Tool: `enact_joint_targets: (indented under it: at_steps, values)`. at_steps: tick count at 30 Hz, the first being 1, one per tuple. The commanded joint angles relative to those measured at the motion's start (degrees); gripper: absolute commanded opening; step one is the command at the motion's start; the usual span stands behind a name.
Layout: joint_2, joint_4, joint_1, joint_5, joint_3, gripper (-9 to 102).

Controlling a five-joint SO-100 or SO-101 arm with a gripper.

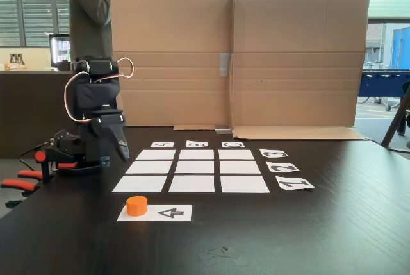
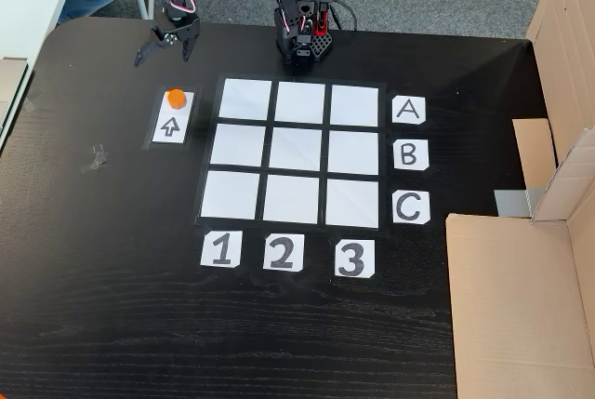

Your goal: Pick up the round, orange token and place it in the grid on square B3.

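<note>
1. The token (image 1: 136, 206) (image 2: 175, 98), a short orange cylinder, stands upright on one end of a white arrow strip (image 1: 168, 213) (image 2: 171, 126); the printed arrow points toward it.
2. The arrow strip lies on the black table (image 1: 307, 236) (image 2: 112, 306) just outside the grid (image 1: 193, 171) (image 2: 296, 152), beside the row marked by card 1 (image 1: 295, 184) (image 2: 220, 249).
3. The grid is nine white paper rectangles in three rows of three, each lying flat with dark table showing between them. None of the nine carries anything.
4. Square B3 (image 1: 196, 154) (image 2: 353, 152) is the middle rectangle of the row next to the letter cards A, B and C, well apart from the token, on the far side of the grid from it.
5. The gripper (image 1: 122, 150) (image 2: 160, 46) hangs above the table off the grid's corner, near the token's end of the arrow strip but apart from it. Its fingers point downward and are spread in the top-down fixed view, with nothing between them.
6. The arm's base (image 2: 302, 46) stands at the grid's edge beside the row of card A.
7. A cardboard screen (image 1: 269, 63) (image 2: 521, 287) stands beyond the letter cards, and a person (image 1: 93, 12) stands behind the arm.
</note>
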Motion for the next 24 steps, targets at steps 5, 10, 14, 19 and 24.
enact_joint_targets:
  at_steps: [5, 10, 14, 19, 24]
  values:
    - [-3.96, -0.62, -1.76, 3.87, -5.01, 54]
    - [-6.24, -1.41, -2.90, 7.38, -6.42, 54]
    - [-7.21, -2.11, -4.39, 9.49, -5.89, 54]
    - [-8.70, -2.20, -6.15, 12.04, -6.77, 54]
    - [-10.28, -3.08, -7.73, 14.06, -7.38, 54]
